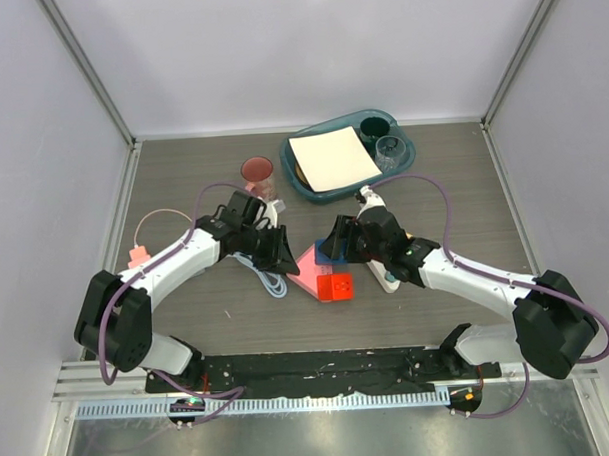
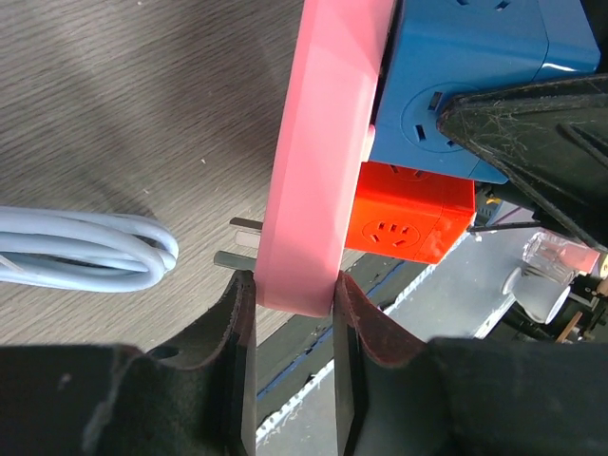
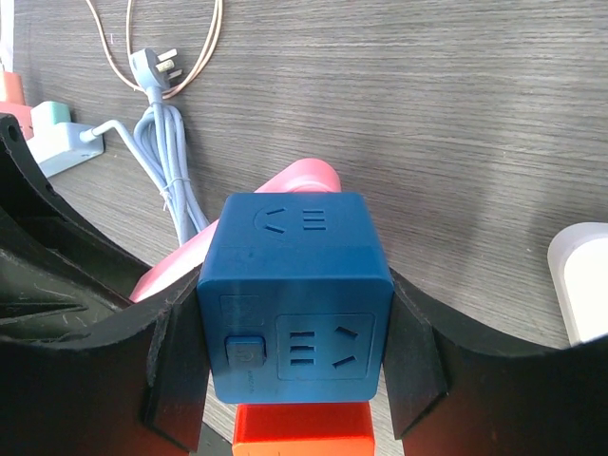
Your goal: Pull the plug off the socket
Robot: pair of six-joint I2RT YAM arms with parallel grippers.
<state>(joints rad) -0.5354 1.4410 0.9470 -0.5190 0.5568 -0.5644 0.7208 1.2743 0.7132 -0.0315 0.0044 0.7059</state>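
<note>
We see a dark wood-grain surface (image 1: 463, 182) w/ plain white walls (image 1: 298, 48) on three sides. A teal tray (image 1: 291, 168) sits at the back. The left pincer (image 2: 293, 290) is clamped on the edge of a pink triangle (image 2: 323, 142). The right pincer (image 3: 294, 351) grips a blue cube (image 3: 294, 256), w/ a red cube (image 2: 408, 223) just beside it. The plug (image 1: 137, 257) is the blue cube, still at the socket, which is the pink triangle. A cord (image 1: 271, 281) is bundled near centre.
</note>
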